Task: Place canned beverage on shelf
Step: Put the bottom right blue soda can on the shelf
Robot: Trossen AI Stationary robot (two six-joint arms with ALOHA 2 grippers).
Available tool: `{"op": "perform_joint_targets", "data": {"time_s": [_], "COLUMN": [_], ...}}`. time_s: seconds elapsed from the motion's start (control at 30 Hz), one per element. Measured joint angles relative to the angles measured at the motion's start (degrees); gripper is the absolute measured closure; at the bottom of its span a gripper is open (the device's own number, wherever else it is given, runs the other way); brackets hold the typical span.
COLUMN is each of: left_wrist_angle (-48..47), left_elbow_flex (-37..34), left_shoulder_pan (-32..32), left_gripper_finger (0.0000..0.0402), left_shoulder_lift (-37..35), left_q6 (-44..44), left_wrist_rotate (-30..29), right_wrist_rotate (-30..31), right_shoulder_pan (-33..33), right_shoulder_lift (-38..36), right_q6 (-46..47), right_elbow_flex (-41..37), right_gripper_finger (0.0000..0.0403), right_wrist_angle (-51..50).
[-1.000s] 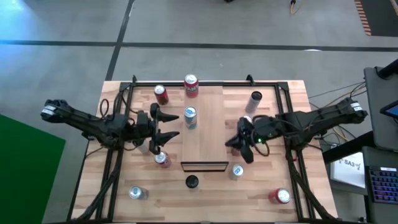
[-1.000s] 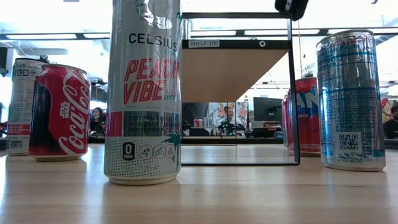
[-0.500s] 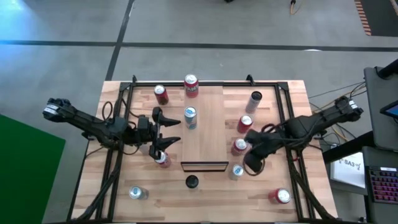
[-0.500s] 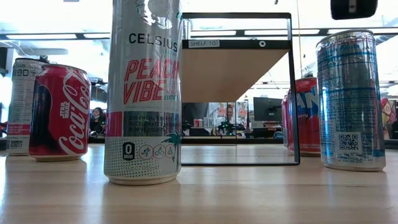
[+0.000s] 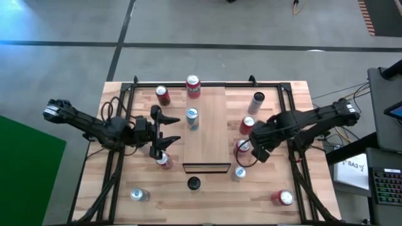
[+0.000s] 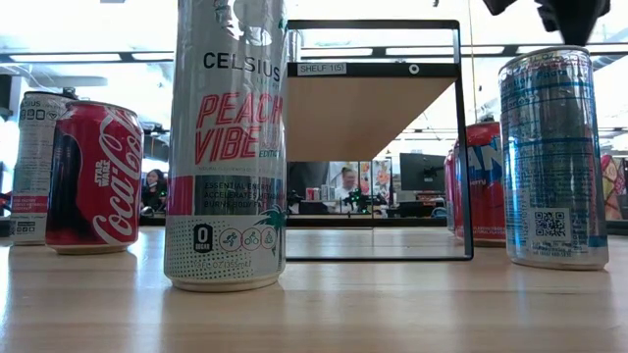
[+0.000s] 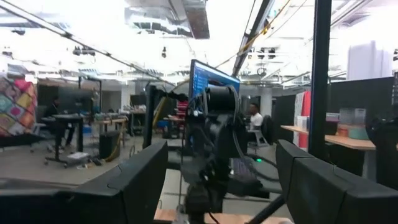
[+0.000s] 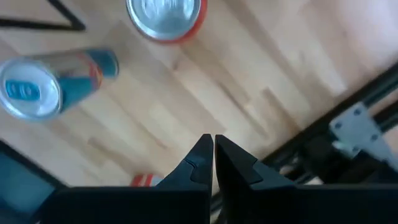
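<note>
The shelf (image 5: 207,135) is the light board at the table's middle, with a dark near end (image 5: 206,167). One silver-blue can (image 5: 192,118) stands upright on it. My left gripper (image 5: 171,133) hovers open just left of the shelf, pointing toward it, beside a red can (image 5: 164,161). In the left wrist view my left gripper (image 7: 221,177) has nothing between its fingers. My right gripper (image 5: 257,152) is right of the shelf, shut and pointing down over bare wood. It shows shut in the right wrist view (image 8: 213,142), near a red can (image 8: 165,15) and a blue can (image 8: 37,87).
More cans stand around the table: red ones (image 5: 162,95), (image 5: 193,86), (image 5: 247,124), (image 5: 242,147), (image 5: 283,198), a grey one (image 5: 258,100), and silver ones (image 5: 239,172), (image 5: 138,195). A black-topped can stands near the shelf's front. A black frame (image 5: 295,125) lines the table's sides.
My right gripper has drawn back from the shelf's right edge toward the table's right and tipped from nearly level to pointing straight down, staying shut. Two red cans it covered now show. My left gripper has rolled slightly in place.
</note>
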Motion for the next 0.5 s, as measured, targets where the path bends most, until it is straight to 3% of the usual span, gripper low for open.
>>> {"op": "perform_joint_targets", "data": {"time_s": [0.23,0.5], "left_wrist_angle": [0.02,-1.46], "left_elbow_flex": [0.0,0.0], "left_shoulder_pan": [0.04,0.04], "left_gripper_finger": [0.0135,0.0135], "left_shoulder_lift": [-0.86,-0.68], "left_q6": [1.02,-0.42], "left_wrist_rotate": [-0.04,-0.05], "right_wrist_rotate": [-7.48,-8.49], "right_shoulder_pan": [1.96,6.61], "right_shoulder_lift": [0.33,1.06], "right_q6": [4.01,8.0], "right_elbow_flex": [-0.73,-1.12], "right_gripper_finger": [0.0394,0.0394], "right_wrist_angle": [-0.11,0.51]}}
